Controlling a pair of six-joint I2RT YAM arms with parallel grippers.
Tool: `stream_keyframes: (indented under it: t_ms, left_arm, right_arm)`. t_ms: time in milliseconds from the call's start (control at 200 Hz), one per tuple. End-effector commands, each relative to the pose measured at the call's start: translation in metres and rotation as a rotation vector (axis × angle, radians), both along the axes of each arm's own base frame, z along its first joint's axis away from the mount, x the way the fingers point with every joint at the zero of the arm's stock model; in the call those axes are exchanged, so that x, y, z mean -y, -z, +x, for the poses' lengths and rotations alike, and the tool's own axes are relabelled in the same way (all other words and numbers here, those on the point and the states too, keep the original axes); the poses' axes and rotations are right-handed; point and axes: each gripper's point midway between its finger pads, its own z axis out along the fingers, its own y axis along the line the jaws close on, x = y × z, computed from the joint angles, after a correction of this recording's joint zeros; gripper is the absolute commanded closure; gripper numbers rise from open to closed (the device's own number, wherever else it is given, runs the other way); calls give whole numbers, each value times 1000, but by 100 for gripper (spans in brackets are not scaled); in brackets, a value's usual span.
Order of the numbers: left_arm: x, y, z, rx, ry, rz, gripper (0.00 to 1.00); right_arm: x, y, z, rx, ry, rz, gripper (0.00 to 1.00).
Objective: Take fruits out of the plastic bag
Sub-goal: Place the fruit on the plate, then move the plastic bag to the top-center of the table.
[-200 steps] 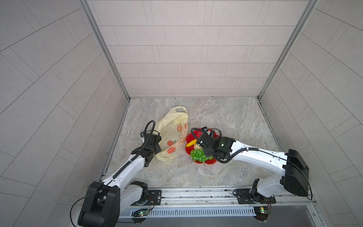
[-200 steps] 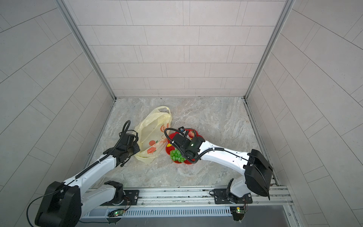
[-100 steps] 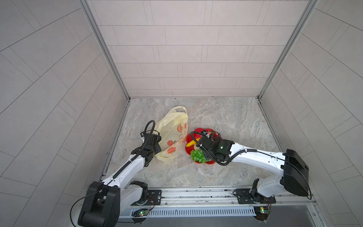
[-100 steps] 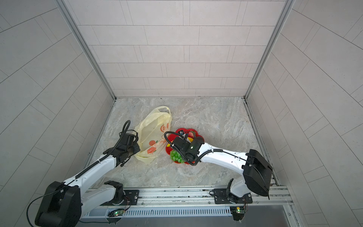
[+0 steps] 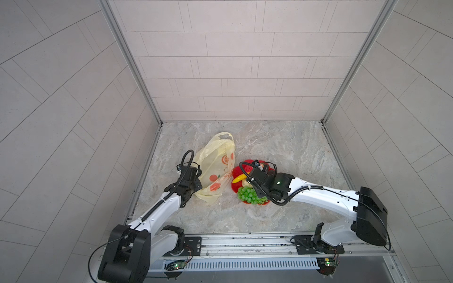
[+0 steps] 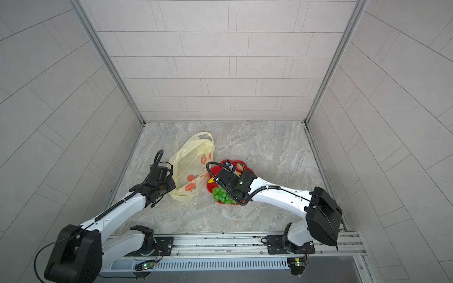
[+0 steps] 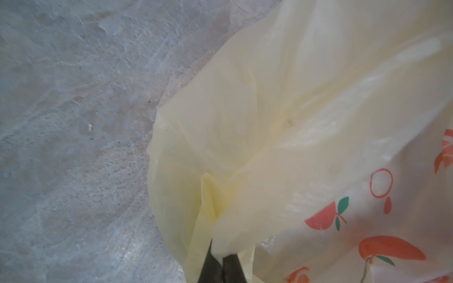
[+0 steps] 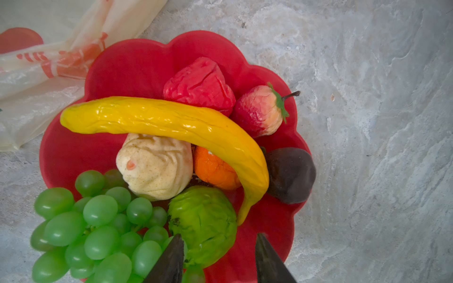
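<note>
pinching a fold of the thin translucent pale-yellow plastic bag [image 7: 282, 110], left gripper [image 7: 220, 254] is fully closed on the film, probably anchoring it against sliding. bag lies slumped on the grey marbled tabletop [image 5: 282, 147], just beside the red flower-shaped plastic dish [image 8: 137, 63]. right gripper [image 8: 219, 236] hovers over the dish, jaws partway apart, gripping nothing; wrinkled green toy apple [image 8: 203, 220] lies in the dish under its tips. yellow toy banana [image 8: 159, 120], green grape bunch [image 8: 98, 220], strawberry [image 8: 257, 110], small orange [image 8: 213, 169], beige piece [image 8: 154, 166], red piece [image 8: 198, 83], dark purple piece [image 8: 289, 174] sit there too. no lump visible in the bag; looks far from done.
</note>
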Motion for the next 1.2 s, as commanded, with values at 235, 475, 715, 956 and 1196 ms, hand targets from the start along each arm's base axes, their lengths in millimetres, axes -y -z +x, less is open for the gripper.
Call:
stream_keyframes:
  t_ms: [235, 475, 715, 956, 1196]
  left_arm:
    - [23, -50, 48, 97, 6, -60, 100]
    - [77, -75, 124, 99, 160, -37, 100]
    - [149, -77, 187, 42, 461, -54, 99]
    - [186, -85, 232, 1, 638, 64, 95]
    - [208, -86, 272, 5, 761, 116, 91]
  right_arm:
    - [73, -57, 16, 129, 173, 87, 36]
    - [117, -59, 9, 143, 331, 233, 31]
    - [131, -51, -3, 159, 403, 326, 31]
    - [134, -35, -18, 123, 455, 417, 31]
    - [127, -20, -30, 79, 522, 578, 31]
